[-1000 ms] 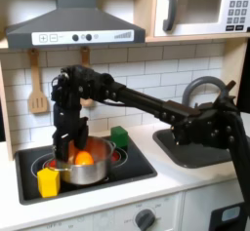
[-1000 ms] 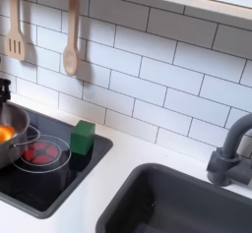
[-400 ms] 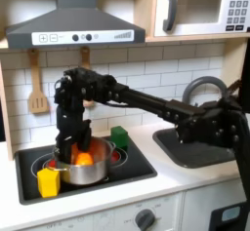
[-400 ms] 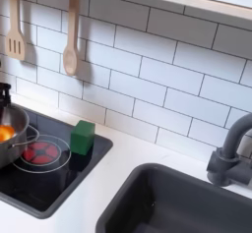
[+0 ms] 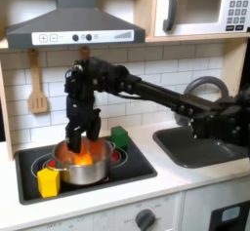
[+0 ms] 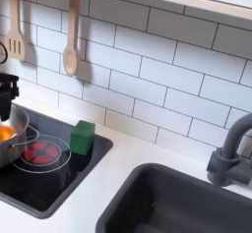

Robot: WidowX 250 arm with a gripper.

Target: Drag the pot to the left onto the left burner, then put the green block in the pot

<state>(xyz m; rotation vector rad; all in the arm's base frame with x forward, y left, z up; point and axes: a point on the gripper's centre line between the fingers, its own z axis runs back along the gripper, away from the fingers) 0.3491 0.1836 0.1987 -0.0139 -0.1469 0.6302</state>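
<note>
On the toy cooktop (image 5: 137, 167), we see the gripper (image 5: 82, 135) hanging just above the pot (image 5: 82, 164), its fingers pointing down and wide apart, with nothing between them. The pot sits over the left burner (image 5: 51, 165) in the first exterior view, with an orange round piece (image 5: 88, 158) inside it and a yellow cup-like piece (image 5: 48, 182) touching or nearly touching its front-left side. The green block (image 5: 119, 136) stands at the back of the cooktop, just beside the pot on the first exterior view's right; in the second exterior view it rests behind the right burner (image 6: 40, 152), near the tiled wall.

We judge the drag done and the block still to be fetched. The risks we see from here: the gripper, swinging low toward the block, could clip the pot's rim and shove it off the burner; a grasp too near the wall could push the block against the tiles rather than close on it; and the orange piece already in the pot could make the block land tilted or roll out.
</note>
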